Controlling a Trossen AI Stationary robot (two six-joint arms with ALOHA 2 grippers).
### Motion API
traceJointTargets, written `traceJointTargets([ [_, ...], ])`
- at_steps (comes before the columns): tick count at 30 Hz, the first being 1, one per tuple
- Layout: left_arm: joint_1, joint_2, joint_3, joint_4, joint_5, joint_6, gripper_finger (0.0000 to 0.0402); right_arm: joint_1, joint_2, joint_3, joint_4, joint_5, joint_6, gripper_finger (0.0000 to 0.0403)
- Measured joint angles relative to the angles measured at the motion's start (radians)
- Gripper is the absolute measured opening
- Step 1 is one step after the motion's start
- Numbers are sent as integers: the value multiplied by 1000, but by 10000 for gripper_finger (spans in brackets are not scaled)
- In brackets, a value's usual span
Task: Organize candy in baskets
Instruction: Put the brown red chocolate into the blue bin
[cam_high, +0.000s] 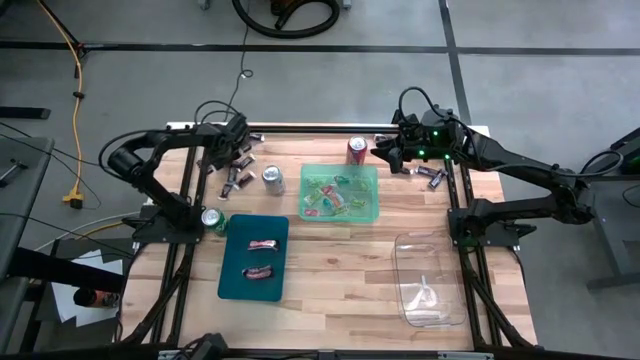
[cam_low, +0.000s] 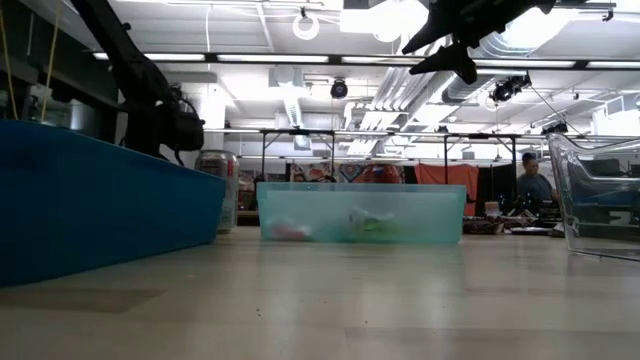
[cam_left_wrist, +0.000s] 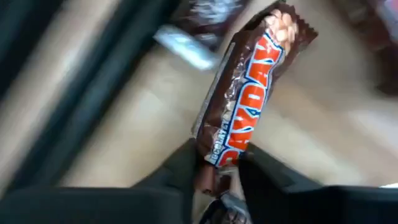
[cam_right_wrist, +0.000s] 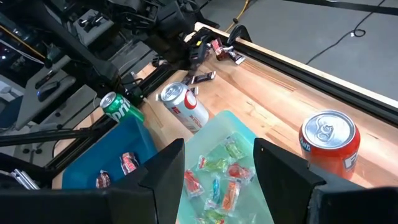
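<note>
My left gripper hangs over the table's far left part and is shut on a brown PayDay mini bar. Loose dark candies lie on the wood below it. My right gripper is open and empty, raised by the red can near the far edge of the light green basket, which holds several bright candies. The dark teal basket holds two red-wrapped candies. The clear basket sits toward the near right. My left gripper pinches the PayDay bar by one end of its wrapper between the two fingers. The bar runs on past the fingertips in line with them. It looks lifted clear of the table.
A silver can stands beside the green basket and a green can at the teal basket's far left corner. A few more candies lie by the right arm's frame rail. Bare wood shows between the teal and clear baskets.
</note>
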Motion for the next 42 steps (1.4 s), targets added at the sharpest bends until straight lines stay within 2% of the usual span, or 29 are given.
traceJointTargets([
  [2, 0, -18, -4, -45, -15, 53, 54, 0, 0, 0, 0, 0, -5, 186],
  [4, 0, -56, -5, -21, -21, 143, 17, 0, 0, 0, 0, 0, -5, 186],
  [8, 0, -179, -2, 36, -33, 225, 13, 0, 0, 0, 0, -1, 5, 186],
  [12, 0, -336, 0, 102, -14, 243, 3, 0, 0, 0, 0, -1, 19, 186],
  [14, -11, -408, -1, 142, 31, 308, 3, 0, 0, 0, 2, -1, 20, 186],
  [17, -66, -505, 0, 290, 172, 454, 1, 0, 0, 0, 32, -1, 22, 186],
  [19, -124, -554, 0, 376, 260, 479, 1, 0, 0, 0, 66, -1, 34, 186],
  [22, -254, -598, 0, 494, 340, 570, 1, 0, 0, 0, 129, -9, 45, 186],
  [25, -413, -603, 0, 551, 394, 684, 0, 0, 3, 0, 215, -39, 52, 186],
  [29, -606, -569, 8, 582, 387, 819, 0, 18, 38, 0, 351, -53, 83, 186],
  [32, -702, -515, 53, 575, 382, 934, 0, 57, 91, 0, 443, -90, 73, 186],
  [37, -754, -420, 188, 477, 378, 1104, 0, 165, 179, 1, 507, -134, -74, 186],
  [42, -756, -334, 304, 332, 374, 1216, 0, 252, 228, 44, 470, -82, -245, 186],
])
